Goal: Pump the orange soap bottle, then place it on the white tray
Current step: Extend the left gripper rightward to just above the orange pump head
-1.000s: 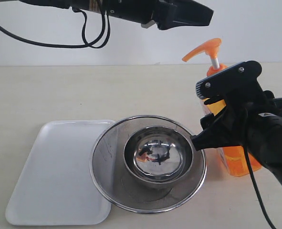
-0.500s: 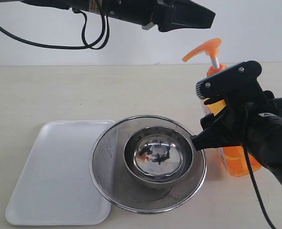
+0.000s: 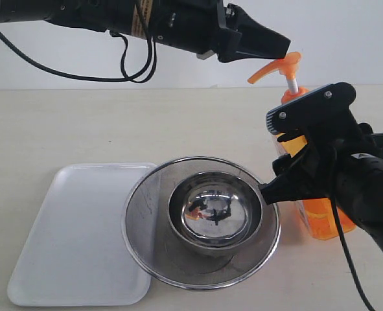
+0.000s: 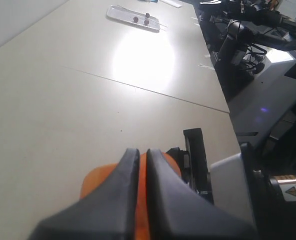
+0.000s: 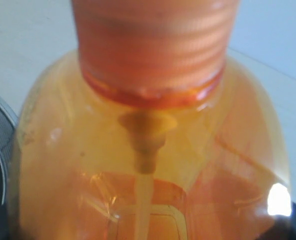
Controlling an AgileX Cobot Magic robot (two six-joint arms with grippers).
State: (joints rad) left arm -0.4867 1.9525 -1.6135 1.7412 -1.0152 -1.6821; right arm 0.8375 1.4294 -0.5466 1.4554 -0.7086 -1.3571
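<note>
Near the right edge of the desk is the soap bottle (image 3: 319, 219), tilted with its top leaning left and well apart from the tray (image 3: 61, 259), which lies flat at the front left corner. Between them sits a steel strainer (image 3: 146, 233) with a shiny bowl (image 3: 215, 210) inside it. The strainer's rim overlaps the tray's right edge and reaches close to the bottle on the other side.

The right gripper (image 3: 295, 148) has its black fingers on either side of the bottle's body and seems clamped on it, though the right wrist view shows only orange plastic and the ribbed neck. It hides most of the bottle's front, so no label can be read.

The left gripper (image 3: 278, 45) hangs just above the pump head (image 3: 278, 67), fingers drawn together with only a thin slit between them. Contact cannot be told.

A yellow warning sticker (image 4: 287, 184) shows on one of the robot's arms, its writing too small to read.
</note>
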